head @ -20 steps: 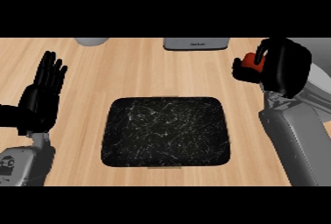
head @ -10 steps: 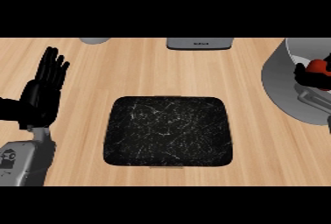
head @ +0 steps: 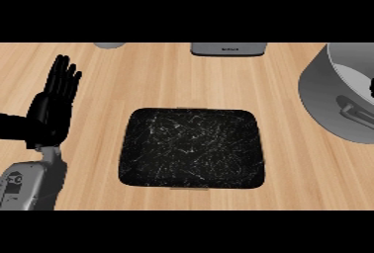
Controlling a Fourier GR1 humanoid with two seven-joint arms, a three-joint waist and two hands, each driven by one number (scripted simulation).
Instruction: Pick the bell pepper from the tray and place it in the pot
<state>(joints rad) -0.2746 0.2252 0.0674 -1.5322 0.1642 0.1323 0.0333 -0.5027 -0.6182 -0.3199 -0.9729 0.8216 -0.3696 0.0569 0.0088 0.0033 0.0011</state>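
The black marbled tray (head: 191,147) lies in the middle of the wooden counter with nothing on it. The grey pot (head: 329,99) stands at the right edge, cut off by the view, its side handle (head: 355,111) facing me. The bell pepper is not visible. My left hand (head: 51,106) rests open at the left, fingers straight and pointing up, well apart from the tray. Only a dark sliver of my right hand (head: 371,88) shows at the right edge over the pot's opening. What it holds is hidden.
A grey appliance (head: 228,48) sits at the counter's far edge, above the tray. A small grey round object (head: 110,45) is at the far left. My left forearm (head: 25,185) comes in at the lower left. Bare wood surrounds the tray.
My right hand, which held the red pepper over the pot's left side, has moved right over the pot and almost out of view. The pepper no longer shows. The left hand stayed put.
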